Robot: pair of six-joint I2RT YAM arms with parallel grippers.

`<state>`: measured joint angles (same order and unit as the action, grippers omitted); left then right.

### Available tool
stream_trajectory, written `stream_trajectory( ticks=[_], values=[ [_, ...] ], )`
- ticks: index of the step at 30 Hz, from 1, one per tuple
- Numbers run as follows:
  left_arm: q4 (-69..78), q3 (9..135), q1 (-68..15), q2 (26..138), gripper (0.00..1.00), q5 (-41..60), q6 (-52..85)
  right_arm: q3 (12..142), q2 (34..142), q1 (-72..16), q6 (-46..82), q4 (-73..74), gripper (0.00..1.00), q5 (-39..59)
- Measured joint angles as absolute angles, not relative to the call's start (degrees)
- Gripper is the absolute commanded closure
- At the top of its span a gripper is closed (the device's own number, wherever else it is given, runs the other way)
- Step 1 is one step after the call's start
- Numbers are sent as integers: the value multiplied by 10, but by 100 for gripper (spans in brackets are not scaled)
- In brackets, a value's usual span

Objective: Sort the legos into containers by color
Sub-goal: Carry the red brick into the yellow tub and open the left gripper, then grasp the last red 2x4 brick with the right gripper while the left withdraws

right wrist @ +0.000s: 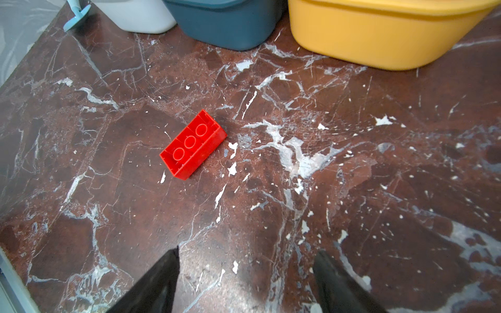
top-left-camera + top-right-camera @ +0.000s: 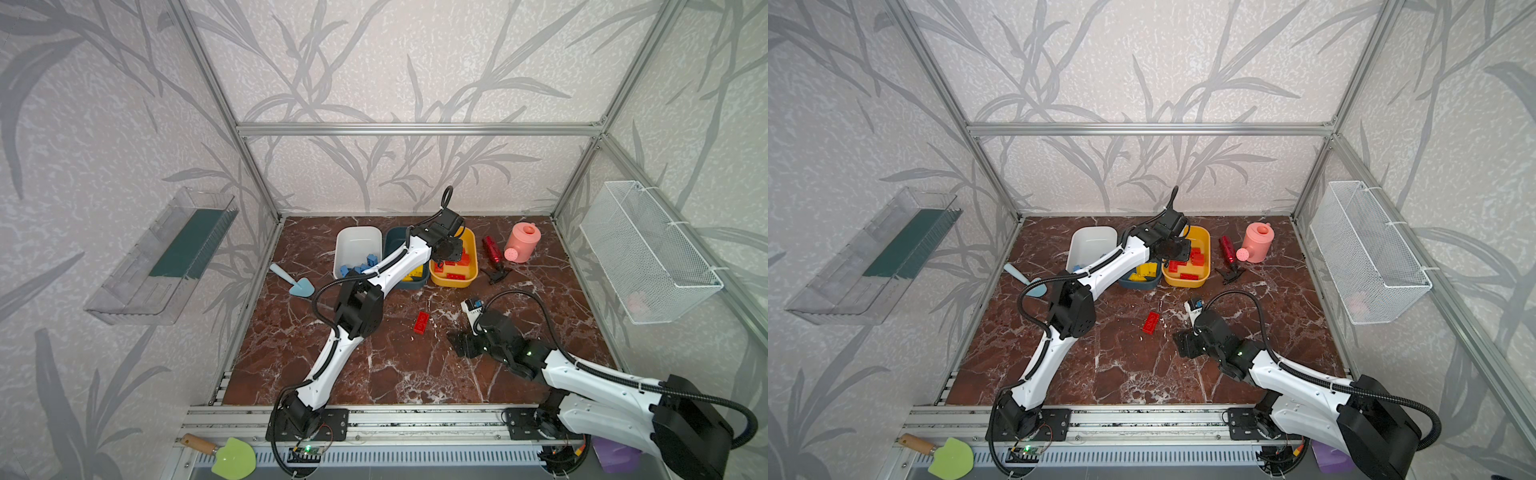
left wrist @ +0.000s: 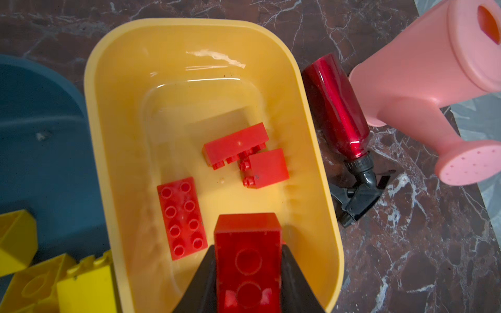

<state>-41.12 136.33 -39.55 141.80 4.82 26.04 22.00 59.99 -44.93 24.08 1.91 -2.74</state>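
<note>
Nearest the arm bases, the right gripper (image 1: 248,254) hangs low over the marble table (image 2: 395,370). Its jaws are spread wide with only bare stone between them, so it holds nothing and touches nothing that can be seen. A little way ahead of its fingertips (image 1: 173,260), clear of them, a loose red brick (image 1: 193,144) lies on the table with its hollow underside up. In both top views it sits on open marble between the two arms, short of the tubs (image 2: 422,323).

Farther back, the left arm reaches across the row of tubs. The left gripper (image 3: 248,273) is closed on a held red brick (image 3: 248,241). The dark fingers (image 3: 202,279) press its two long sides, and its hollow underside faces the wrist camera. The brick hangs over the near end of the yellow tub (image 3: 113,135), inside the rim's outline.

On that tub's floor lie four more red bricks (image 3: 182,218): one flat with studs up, two tipped on their sides and touching each other, and one mostly hidden from the wrist camera behind the held brick. The teal tub (image 3: 40,130) stands just beside it and holds yellow bricks (image 3: 86,287). Next along, the white tub (image 2: 357,243) holds blue bricks (image 2: 358,266).

On the yellow tub's other side a red spray bottle (image 3: 337,108) lies close alongside it. Beyond the bottle stands a pink watering can (image 3: 423,76).
</note>
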Motion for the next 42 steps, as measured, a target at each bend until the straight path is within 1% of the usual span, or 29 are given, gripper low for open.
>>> stream_trajectory(
  ticks=[2,3,4,6,7,10,12,16,19,28,36,42],
  values=[
    [-423,1389,-392,1437,64,58,258,220,596,-450,241,21,21,-30],
    [-426,1398,-392,1444,59,62,258,220,595,-451,241,22,21,-30],
    [-429,1402,-391,1447,53,64,256,220,594,-452,241,23,21,-30],
    [-435,1403,-389,1449,34,69,253,220,594,-455,241,23,20,-31],
    [-437,1403,-388,1449,29,71,256,220,594,-457,241,21,20,-32],
    [-440,1404,-386,1447,24,71,254,226,597,-471,241,13,19,-46],
    [-432,1375,-386,1428,21,68,253,233,598,-489,243,5,19,-60],
    [-397,1235,-386,1329,19,51,255,258,614,-529,258,-22,19,-96],
    [-363,1135,-386,1230,18,31,256,287,642,-552,282,-49,19,-126],
    [-255,839,-386,894,18,-37,278,418,784,-606,354,-132,17,-195],
    [-244,591,-386,693,18,-77,317,513,890,-629,424,-169,15,-254],
    [-265,484,-386,571,18,-105,341,563,965,-631,451,-179,12,-293]
  ],
)
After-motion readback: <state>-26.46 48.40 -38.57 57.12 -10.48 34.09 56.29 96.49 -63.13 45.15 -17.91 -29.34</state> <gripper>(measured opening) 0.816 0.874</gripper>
